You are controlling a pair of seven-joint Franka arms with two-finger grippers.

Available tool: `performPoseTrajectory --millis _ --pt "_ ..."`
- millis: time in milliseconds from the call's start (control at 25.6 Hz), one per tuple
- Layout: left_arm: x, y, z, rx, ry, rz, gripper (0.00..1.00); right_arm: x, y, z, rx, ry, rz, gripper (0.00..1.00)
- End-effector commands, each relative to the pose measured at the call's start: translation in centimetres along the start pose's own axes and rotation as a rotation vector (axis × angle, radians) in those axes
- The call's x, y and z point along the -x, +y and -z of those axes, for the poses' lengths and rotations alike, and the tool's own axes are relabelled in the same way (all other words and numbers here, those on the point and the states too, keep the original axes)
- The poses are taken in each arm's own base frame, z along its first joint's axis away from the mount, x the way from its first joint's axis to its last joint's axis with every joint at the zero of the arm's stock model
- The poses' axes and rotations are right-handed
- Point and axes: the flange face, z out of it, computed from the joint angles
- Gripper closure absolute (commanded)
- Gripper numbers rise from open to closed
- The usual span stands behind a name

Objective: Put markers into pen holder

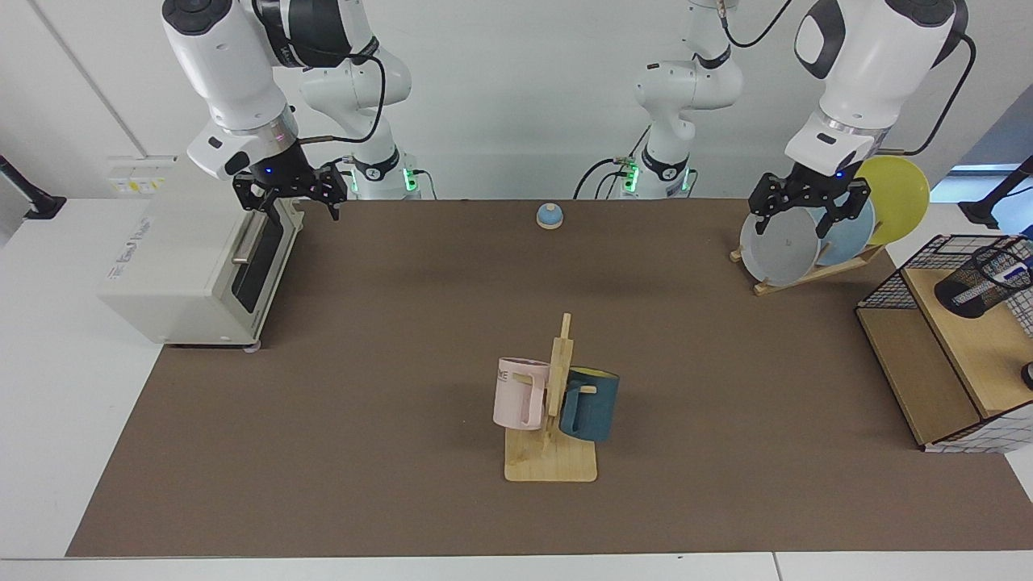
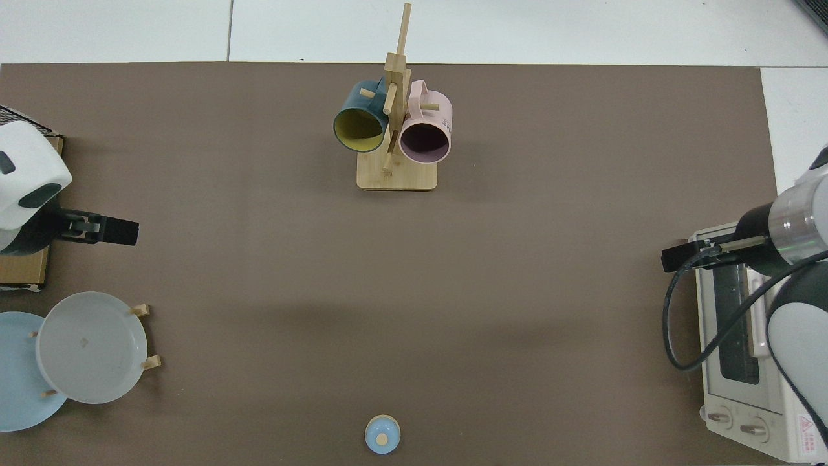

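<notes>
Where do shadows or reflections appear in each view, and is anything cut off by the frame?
Facing view: soft shadow band across the mat; the wire basket is cut by the frame edge. Top view: the same faint band below centre; the toaster oven and blue plate are cropped; no strong glare.

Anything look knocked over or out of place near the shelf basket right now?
No: the pen holder stands upright on the basket's wooden shelf, with the marker inside it. Nothing looks askew.
</notes>
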Motion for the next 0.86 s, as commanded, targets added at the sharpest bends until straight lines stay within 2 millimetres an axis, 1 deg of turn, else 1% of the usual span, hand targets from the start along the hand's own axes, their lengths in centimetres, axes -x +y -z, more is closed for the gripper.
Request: performPoseTrajectory --millis 0,78,312,429,507,663,820 --pt "-0.83 -0.31 -0.33 0.012 0.012 -0.009 0.0 0.3 1.87 0.29 -0.077 0.026 -0.021 0.0" --pt "-0.78 -0.65 -0.34 0.012 0.011 -0.006 0.0 0.2 1.64 0.22 -0.069 0.031 -0.015 0.0" --pt "-0.76 -0.59 -0.37 0.038 0.012 -0.015 0.0 0.17 1.79 0.21 -0.03 0.035 -0.009 0.0" --pt "-0.77 -0.52 -0.42 0.037 0.007 -0.018 0.0 0.16 1.5 0.32 0.011 0.036 0.011 0.0" --pt "-0.64 -0.58 -0.4 0.039 0.002 -0.016 0.0 0.1 0.96 0.33 0.037 0.036 0.027 0.0" --pt "-0.58 -0.65 -0.44 0.04 -0.003 -0.013 0.0 0.04 0.96 0.27 0.03 0.036 0.026 0.0" --pt "-0.57 -0.65 -0.46 0.04 -0.005 -0.013 0.0 0.18 1.55 0.21 0.016 0.025 0.005 0.0"
